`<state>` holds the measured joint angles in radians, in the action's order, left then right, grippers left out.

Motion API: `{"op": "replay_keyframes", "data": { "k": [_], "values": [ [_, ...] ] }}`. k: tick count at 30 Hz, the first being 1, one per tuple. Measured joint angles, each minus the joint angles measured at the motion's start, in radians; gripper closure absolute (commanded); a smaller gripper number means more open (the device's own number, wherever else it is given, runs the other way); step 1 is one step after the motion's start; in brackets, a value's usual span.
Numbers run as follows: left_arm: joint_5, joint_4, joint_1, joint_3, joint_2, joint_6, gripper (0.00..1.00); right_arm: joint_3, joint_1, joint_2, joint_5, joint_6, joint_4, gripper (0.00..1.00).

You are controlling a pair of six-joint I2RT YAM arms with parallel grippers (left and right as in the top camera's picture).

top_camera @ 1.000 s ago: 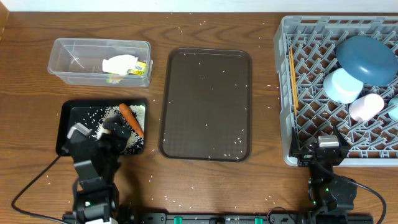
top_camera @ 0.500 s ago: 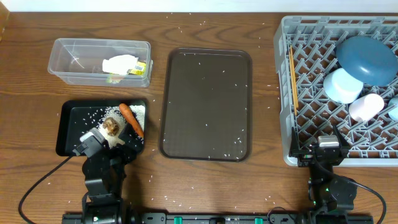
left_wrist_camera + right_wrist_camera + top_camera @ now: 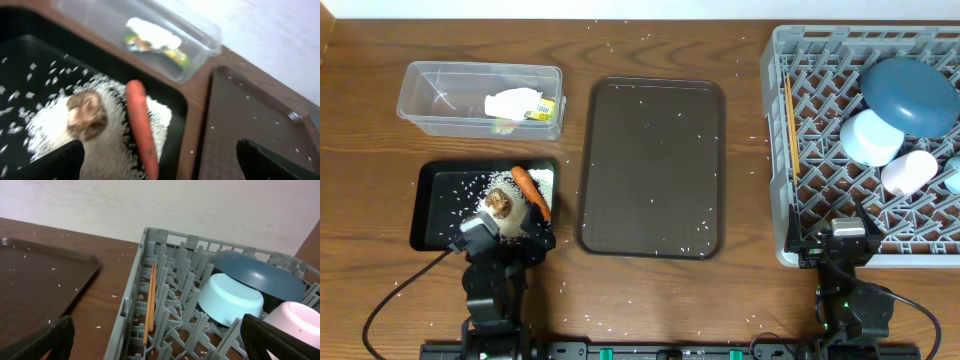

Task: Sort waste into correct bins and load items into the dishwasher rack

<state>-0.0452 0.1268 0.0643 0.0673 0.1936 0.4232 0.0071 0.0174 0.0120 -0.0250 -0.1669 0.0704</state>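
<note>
The black tray holds a heap of rice, an orange carrot and a brown lump. My left gripper hangs open over that tray's front edge. In the left wrist view the carrot points down between the open fingers of the left gripper, and the lump lies left of it on the rice. A crumpled wrapper lies in the clear container. The grey rack carries chopsticks, a blue plate, a bowl, a white cup and a light-blue cup. My right gripper stands open at the rack's front left corner, holding nothing.
A dark brown serving tray with a few rice grains lies between the bins and the rack. Loose grains dot the wooden table. The right wrist view shows the rack wall just ahead, with the chopsticks behind it.
My left gripper has drawn back slightly toward the table's front edge, and the brown lump now shows on the rice. The right arm has not moved.
</note>
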Motion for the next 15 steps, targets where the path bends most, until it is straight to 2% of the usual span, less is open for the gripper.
{"op": "replay_keyframes", "data": {
  "k": [9,15],
  "values": [
    [0.0,-0.029,-0.054,-0.015,-0.111,-0.137,0.02,0.0,0.0,0.0,0.0,0.0,0.0,0.01],
    [0.0,-0.031,-0.056,-0.016,-0.145,-0.181,0.02,0.0,0.0,0.0,0.0,0.0,0.0,0.01]
  ]
}}
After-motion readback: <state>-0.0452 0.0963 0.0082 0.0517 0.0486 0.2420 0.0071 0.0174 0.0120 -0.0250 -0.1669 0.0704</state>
